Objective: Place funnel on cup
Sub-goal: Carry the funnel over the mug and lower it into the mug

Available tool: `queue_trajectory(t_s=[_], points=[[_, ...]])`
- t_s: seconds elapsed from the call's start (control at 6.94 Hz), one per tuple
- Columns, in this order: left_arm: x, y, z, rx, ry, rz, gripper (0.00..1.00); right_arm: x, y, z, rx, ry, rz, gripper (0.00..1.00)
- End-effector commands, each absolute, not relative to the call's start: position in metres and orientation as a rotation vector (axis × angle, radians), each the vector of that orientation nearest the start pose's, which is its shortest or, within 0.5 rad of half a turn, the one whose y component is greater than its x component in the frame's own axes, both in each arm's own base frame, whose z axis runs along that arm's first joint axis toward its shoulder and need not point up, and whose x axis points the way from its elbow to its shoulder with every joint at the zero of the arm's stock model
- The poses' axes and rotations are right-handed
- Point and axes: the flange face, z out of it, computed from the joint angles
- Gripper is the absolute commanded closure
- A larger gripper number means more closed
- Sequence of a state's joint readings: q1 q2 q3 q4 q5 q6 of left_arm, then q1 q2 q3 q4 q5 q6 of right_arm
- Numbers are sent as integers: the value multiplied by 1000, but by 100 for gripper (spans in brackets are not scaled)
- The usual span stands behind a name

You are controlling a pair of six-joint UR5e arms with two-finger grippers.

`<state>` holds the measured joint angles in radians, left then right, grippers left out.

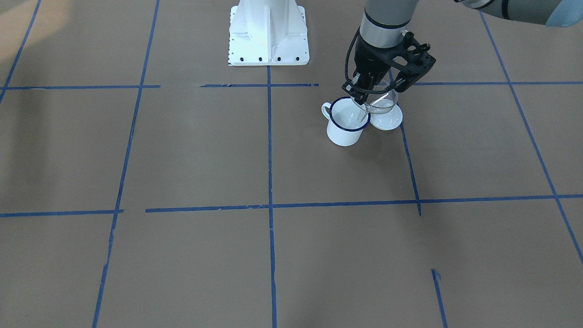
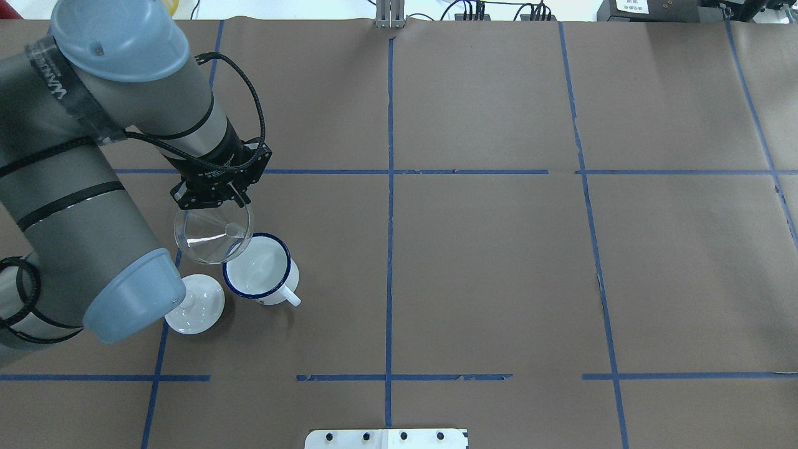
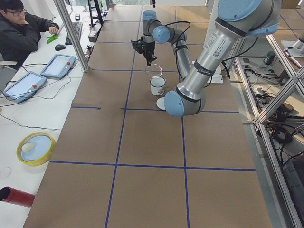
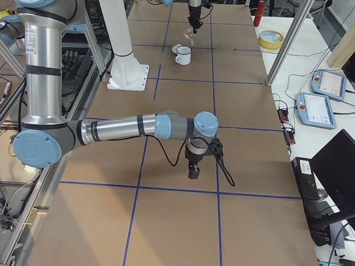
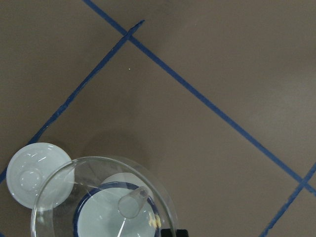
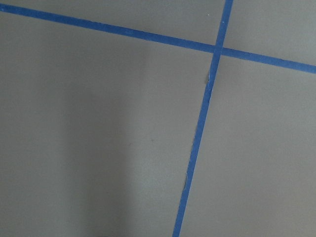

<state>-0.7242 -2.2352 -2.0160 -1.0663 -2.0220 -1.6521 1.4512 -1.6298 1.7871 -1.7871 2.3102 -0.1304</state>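
My left gripper (image 2: 224,198) is shut on the rim of the clear funnel (image 2: 211,236) and holds it tilted in the air. The funnel's spout hangs over the edge of the white cup (image 2: 262,269), which has a dark blue rim. In the front view the gripper (image 1: 364,96) holds the funnel (image 1: 382,104) just above and beside the cup (image 1: 345,130). The left wrist view looks through the funnel (image 5: 59,197) at the cup (image 5: 98,224) below. My right gripper (image 4: 194,173) hangs low over bare table far from them, and I cannot tell if it is open or shut.
A small round white lid (image 2: 195,304) lies on the table right next to the cup, also in the front view (image 1: 388,120). The white robot base (image 1: 268,34) stands behind. An operator (image 3: 21,28) sits at a side desk with tablets.
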Motion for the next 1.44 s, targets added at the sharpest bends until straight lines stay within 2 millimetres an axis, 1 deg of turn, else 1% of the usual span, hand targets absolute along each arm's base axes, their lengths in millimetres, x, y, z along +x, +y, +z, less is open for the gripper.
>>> queue_trajectory(t_s=[0.0,0.14,0.29,0.58,0.72,1.01,1.15,1.3], points=[[402,-465,162,-252,652,-616,100,11,-462,605,-53,-741,-216,0],[424,-470,174,-259,638,-591,100,11,-462,605,-53,-741,-216,0],[463,-452,191,-281,611,-537,100,11,-462,605,-53,-741,-216,0],[484,-433,197,-292,598,-491,100,11,-462,605,-53,-741,-216,0],[490,-426,198,-295,594,-479,100,11,-462,605,-53,-741,-216,0],[489,-426,200,-291,590,-481,100,11,-462,605,-53,-741,-216,0],[485,-424,207,-292,587,-481,55,11,-462,605,-53,-741,-216,0],[486,-424,209,-291,582,-484,1,11,-462,605,-53,-741,-216,0]])
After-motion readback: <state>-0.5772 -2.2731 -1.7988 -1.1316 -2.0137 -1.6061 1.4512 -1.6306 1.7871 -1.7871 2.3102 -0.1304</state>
